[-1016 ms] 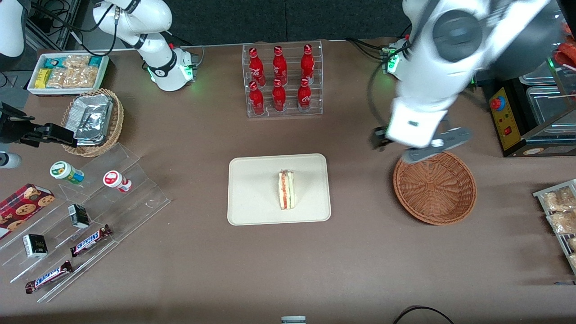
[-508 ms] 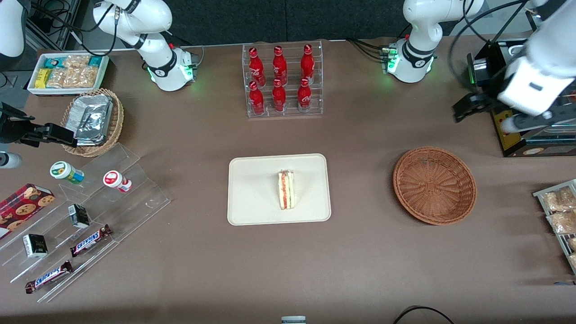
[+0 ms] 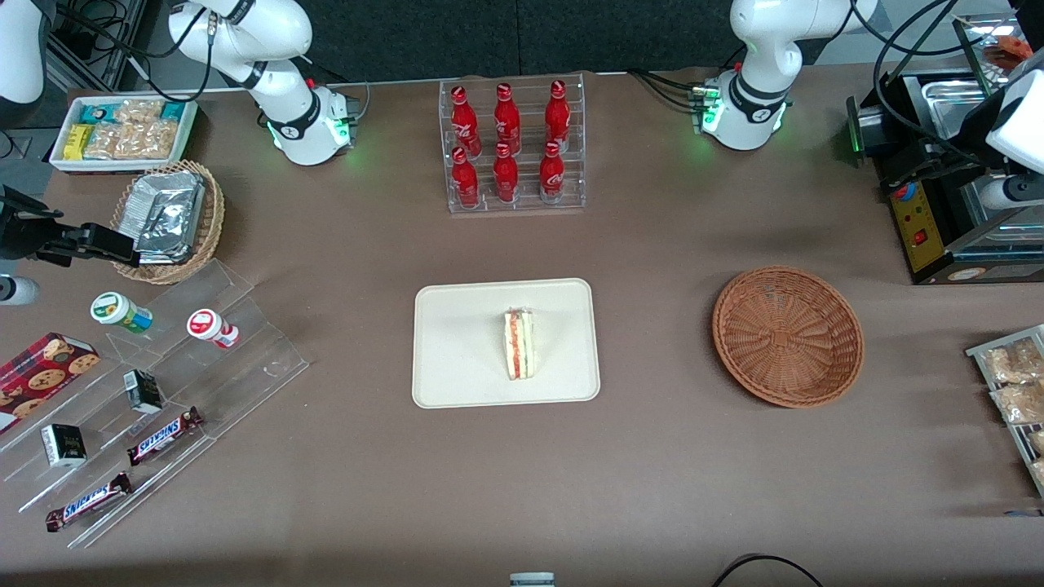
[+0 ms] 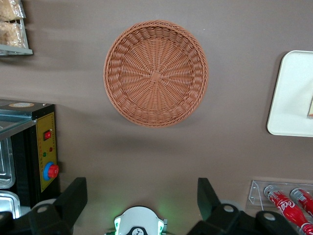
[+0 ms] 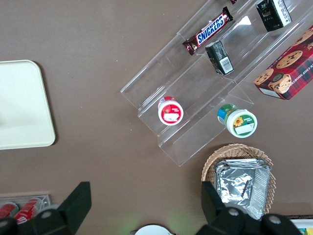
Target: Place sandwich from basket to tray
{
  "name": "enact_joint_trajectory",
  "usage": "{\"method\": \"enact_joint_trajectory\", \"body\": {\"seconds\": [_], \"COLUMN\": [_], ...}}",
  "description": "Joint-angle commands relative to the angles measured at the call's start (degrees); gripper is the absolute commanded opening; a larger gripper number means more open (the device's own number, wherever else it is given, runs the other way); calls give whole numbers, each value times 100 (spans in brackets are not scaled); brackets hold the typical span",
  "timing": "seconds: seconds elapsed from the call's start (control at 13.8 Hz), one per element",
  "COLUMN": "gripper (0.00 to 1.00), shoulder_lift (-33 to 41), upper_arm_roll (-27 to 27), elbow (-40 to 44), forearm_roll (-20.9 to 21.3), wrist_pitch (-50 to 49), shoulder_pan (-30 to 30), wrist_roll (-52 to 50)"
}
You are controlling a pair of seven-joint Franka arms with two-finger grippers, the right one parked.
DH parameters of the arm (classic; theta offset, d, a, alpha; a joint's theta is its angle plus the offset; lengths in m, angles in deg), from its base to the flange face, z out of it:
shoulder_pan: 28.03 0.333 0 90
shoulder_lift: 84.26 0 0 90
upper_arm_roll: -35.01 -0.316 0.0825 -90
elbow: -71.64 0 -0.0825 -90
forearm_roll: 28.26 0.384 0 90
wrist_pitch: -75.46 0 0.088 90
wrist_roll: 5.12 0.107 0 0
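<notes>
The sandwich (image 3: pixel 519 344) lies on the cream tray (image 3: pixel 457 350), its red-orange filling edge facing up. The reddish-brown wicker basket (image 3: pixel 788 336) stands empty beside the tray, toward the working arm's end of the table. The left arm's hand (image 3: pixel 1015 122) is raised at that end of the table, above a black machine. In the left wrist view my gripper (image 4: pixel 141 195) is open and empty, high over the table, with the basket (image 4: pixel 155 72) well below it. A corner of the tray (image 4: pixel 293 93) and a sliver of the sandwich (image 4: pixel 310 108) show there too.
A clear rack of red bottles (image 3: pixel 512 147) stands farther from the front camera than the tray. The black machine with a red button (image 3: pixel 920 218) and a rack of snack packs (image 3: pixel 1011 383) are at the working arm's end. The arm's base (image 3: pixel 746 114) is near the rack.
The left gripper has risen from above the basket's rim and swung to the working arm's end of the table, over the black machine. The sandwich has stayed on the tray.
</notes>
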Motion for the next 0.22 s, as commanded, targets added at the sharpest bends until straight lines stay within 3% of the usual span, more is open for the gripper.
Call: {"method": "enact_joint_trajectory", "body": {"seconds": [0.0,0.15], "gripper": [99,99], "shoulder_lift": [59,-196], "upper_arm_roll": [-30,-12], "elbow": [-42,291], "forearm_roll": [-23,-57], "wrist_pitch": [93,23], "shoulder_pan": [-111,-120], "wrist_roll": [75,49]}}
